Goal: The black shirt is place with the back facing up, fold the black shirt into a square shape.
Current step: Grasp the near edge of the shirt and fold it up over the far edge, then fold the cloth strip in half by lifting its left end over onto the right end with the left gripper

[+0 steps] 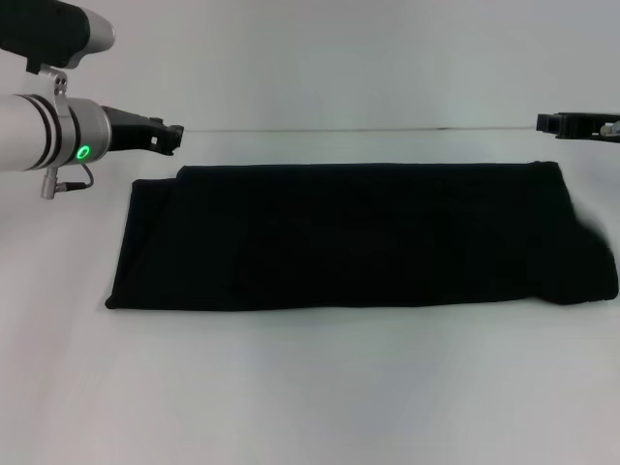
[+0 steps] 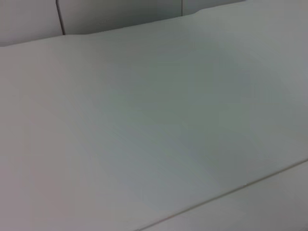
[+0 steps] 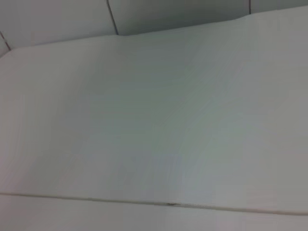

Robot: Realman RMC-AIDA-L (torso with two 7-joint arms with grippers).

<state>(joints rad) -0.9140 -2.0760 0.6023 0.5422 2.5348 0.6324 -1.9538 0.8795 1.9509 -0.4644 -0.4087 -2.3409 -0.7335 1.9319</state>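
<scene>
The black shirt (image 1: 358,237) lies on the white table as a long, wide band, folded lengthwise, with a sleeve lump at its right end. No lettering shows on it. My left gripper (image 1: 172,137) hangs above the table just beyond the shirt's far left corner, clear of the cloth. My right gripper (image 1: 548,123) pokes in at the right edge of the head view, beyond the shirt's far right corner, also clear of it. Both wrist views hold only bare white table surface and, at the top, grey tiles beyond its edge.
The white table (image 1: 310,397) spreads in front of the shirt and to both sides. A thin seam or far edge line (image 1: 368,129) runs across behind the shirt.
</scene>
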